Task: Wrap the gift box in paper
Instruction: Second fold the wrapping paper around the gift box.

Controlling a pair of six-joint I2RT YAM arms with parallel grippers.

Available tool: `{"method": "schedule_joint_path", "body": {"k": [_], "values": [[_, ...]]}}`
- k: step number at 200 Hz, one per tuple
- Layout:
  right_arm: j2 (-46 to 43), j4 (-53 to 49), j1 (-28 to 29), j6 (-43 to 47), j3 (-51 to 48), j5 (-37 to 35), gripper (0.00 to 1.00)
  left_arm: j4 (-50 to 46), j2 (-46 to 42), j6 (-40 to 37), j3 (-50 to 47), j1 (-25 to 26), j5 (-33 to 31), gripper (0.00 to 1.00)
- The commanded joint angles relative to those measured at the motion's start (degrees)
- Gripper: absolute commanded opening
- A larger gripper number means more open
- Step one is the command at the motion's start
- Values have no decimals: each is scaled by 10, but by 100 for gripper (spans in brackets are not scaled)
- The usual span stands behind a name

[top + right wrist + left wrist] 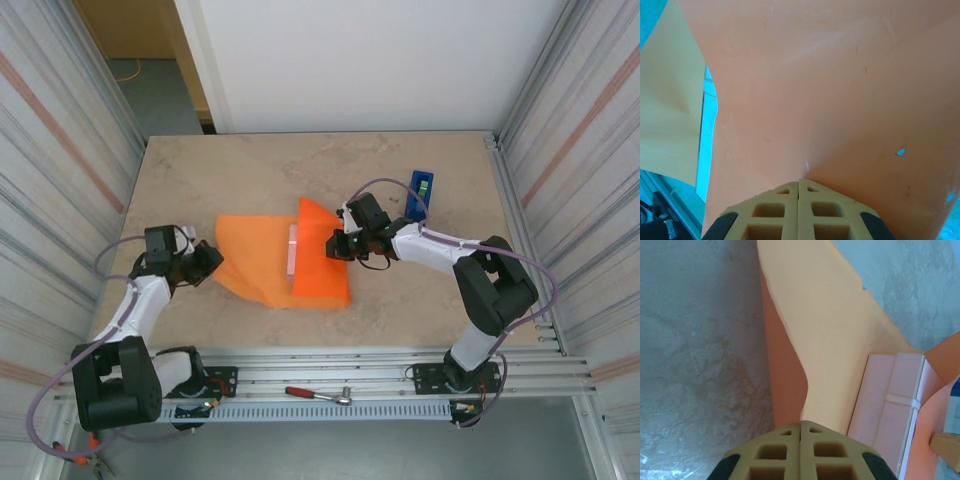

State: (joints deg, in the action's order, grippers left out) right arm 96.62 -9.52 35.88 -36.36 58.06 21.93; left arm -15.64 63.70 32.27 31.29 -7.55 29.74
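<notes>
The orange paper [255, 255] lies mid-table with the pale pink gift box [292, 250] on it, only a narrow strip of the box showing. The right flap of the paper is lifted over the box, and my right gripper [334, 245] is shut on it; in the right wrist view the paper [815, 75] runs straight into the closed tips of that gripper [799, 181]. My left gripper [214, 262] is at the sheet's left edge. In the left wrist view its tips [801, 423] are shut on a raised fold of the paper [825, 330], with the box [890, 410] just beyond.
A blue tape dispenser [421, 192] stands behind the right arm's wrist. A red-handled tool [318, 394] lies on the metal rail at the near edge. Corrugated walls close in both sides of the table [250, 170].
</notes>
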Motion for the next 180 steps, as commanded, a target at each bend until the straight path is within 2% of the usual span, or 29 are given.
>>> {"method": "schedule_joint_path", "body": {"k": [1,41,66,86,134,180], "values": [[14,-65,-2,18,-16,-27,0,-2,-27,-9,-11,-4,34,0],[13,-64,-2,18,-17,-26,0,22,-130,4,-11,19,64,0],[17,-64,-2,17,-16,-26,0,27,-182,30,-3,77,55,0],[21,-62,-1,17,-15,-25,0,51,-195,58,-1,144,27,0],[27,-62,0,15,-13,-22,0,140,-112,113,31,328,-55,0],[33,-61,1,11,-8,-21,0,204,21,143,91,427,-94,0]]}}
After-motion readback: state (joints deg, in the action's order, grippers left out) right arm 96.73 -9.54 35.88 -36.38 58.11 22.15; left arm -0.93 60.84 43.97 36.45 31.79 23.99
